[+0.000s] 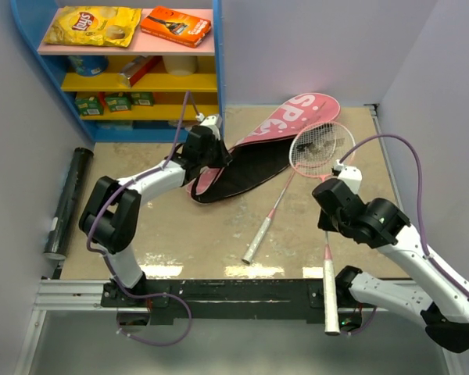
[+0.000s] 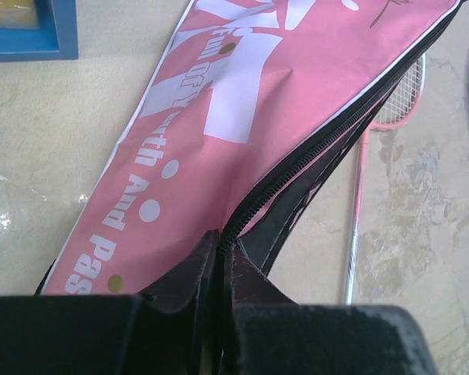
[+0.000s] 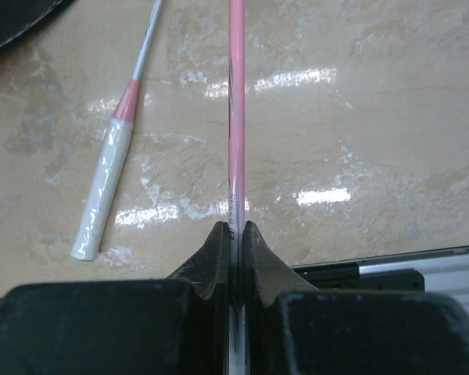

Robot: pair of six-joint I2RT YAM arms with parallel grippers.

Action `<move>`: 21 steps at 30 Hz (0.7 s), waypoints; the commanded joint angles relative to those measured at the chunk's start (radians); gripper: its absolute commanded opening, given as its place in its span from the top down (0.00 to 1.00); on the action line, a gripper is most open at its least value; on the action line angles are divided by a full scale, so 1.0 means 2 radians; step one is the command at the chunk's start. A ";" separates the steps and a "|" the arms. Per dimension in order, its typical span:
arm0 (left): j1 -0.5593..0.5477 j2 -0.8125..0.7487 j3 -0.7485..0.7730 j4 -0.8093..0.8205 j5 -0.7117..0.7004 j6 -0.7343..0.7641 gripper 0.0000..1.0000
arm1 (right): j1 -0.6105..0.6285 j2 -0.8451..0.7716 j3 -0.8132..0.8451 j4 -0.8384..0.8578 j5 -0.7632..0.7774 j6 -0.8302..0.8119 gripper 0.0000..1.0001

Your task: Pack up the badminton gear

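my left hand (image 2: 221,251) pinches the open zipper edge of the pink bag (image 2: 219,117). just right of the bag, my right hand (image 3: 233,234) pinches 1 racket (image 3: 236,94) by its pink shaft. the 2nd racket (image 3: 109,176) lies on the table (image 1: 187,234) beside the bag, and the black tube (image 1: 66,199) is well left of it.

"Lay's" marks the yellow chip bag (image 1: 92,25), "SP" the pink bag (image 1: 301,117).

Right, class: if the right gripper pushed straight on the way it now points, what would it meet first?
Probably the bare table top, just beyond the pink racket shaft that the right gripper is shut on. The other racket's handle lies off to the side.
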 commanded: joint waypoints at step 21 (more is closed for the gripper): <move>-0.035 -0.108 -0.099 0.035 0.005 -0.007 1.00 | 0.002 0.074 -0.102 0.232 -0.055 -0.001 1.00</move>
